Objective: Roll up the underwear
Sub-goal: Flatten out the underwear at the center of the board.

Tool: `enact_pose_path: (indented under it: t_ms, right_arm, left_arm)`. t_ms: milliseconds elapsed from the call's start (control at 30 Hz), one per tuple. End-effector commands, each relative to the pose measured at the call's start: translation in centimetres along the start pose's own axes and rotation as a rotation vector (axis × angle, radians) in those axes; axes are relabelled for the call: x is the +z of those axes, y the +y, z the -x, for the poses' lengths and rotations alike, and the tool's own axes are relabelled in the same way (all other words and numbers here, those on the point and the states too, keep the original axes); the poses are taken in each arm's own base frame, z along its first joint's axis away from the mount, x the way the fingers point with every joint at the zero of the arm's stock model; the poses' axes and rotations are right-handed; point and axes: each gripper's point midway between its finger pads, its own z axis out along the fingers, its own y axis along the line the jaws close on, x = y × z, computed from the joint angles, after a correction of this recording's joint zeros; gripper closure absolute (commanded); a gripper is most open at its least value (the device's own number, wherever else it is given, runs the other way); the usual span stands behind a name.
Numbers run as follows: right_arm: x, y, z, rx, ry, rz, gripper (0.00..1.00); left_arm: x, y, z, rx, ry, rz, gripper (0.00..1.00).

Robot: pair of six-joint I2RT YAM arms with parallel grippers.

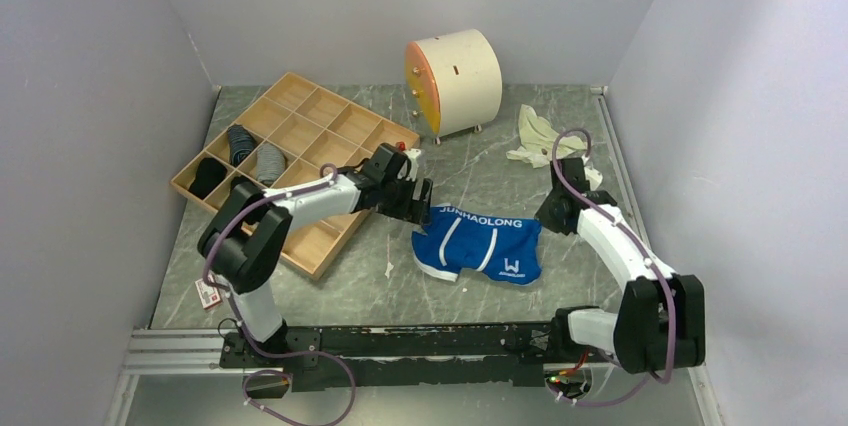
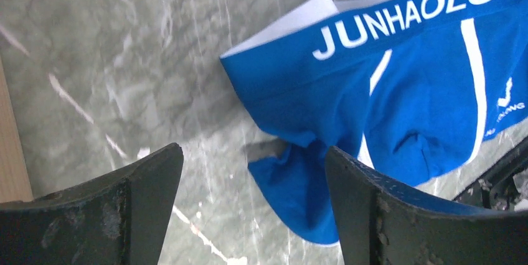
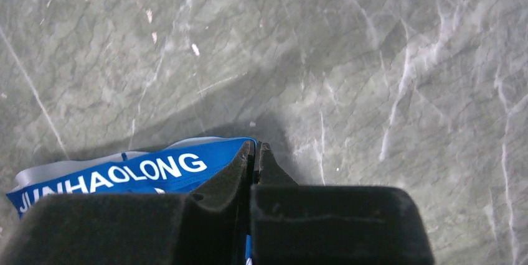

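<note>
1. The grey-green marbled desk (image 1: 480, 171) carries all the things.
2. The flat wooden tray (image 1: 322, 106) with square compartments lies in the upper left of the top view. Four compartments on its left side hold dark and grey rolled garments (image 1: 255, 151). The other compartments that I can see are empty, and the left arm hides a few.
3. The cream cylinder (image 1: 455, 81) with an orange face stands on small feet at the upper centre. I cannot see what is inside it.
4. The blue underwear (image 1: 480, 246) with white letters on the waistband lies spread in the centre of the desk, not yet rolled. Its long axis follows the waistband from left to right in the frame, and the legs point to the lower edge.
5. The crumpled white cloth (image 1: 535, 136) lies in the upper right, well apart from the underwear.
6. The right gripper (image 1: 548, 214) is at the right end of the waistband. It is closed, and the corner of the fabric goes between its fingers, so it seems to pinch it.
7. The left gripper (image 1: 420, 201) hovers at the left end of the waistband, wide open and holding nothing.
8. Each arm is near its own end. I judge that the left gripper must take its corner next.
</note>
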Motion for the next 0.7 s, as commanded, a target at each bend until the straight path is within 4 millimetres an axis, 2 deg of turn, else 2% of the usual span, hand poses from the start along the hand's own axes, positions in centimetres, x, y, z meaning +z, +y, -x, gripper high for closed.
enact_pose_path:
  t_ms: [0,200,333,433,667]
  right_arm:
    - [0.6,1.6,2.9,-0.061,-0.040,0.042,1.00]
    - [1.0,2.2,3.2,-0.120,-0.018,0.058,1.00]
    - [0.7,2.5,3.3,-0.137,-0.016,0.073,1.00]
    - [0.6,2.5,3.3,-0.143,-0.016,0.077,1.00]
    - [0.4,2.8,3.0,-0.156,0.004,0.103,1.00]
  left_arm:
    - [1.7,-0.6,3.1,-0.005,-0.074,-0.020,0.13]
    - [3.7,-0.5,4.5,-0.012,-0.093,-0.018,0.17]
    - [4.6,0.3,4.5,-0.025,-0.069,0.026,0.23]
    - [4.9,0.5,4.1,-0.031,-0.067,0.030,0.34]
    - [5.7,0.6,1.9,0.032,0.004,0.097,0.46]
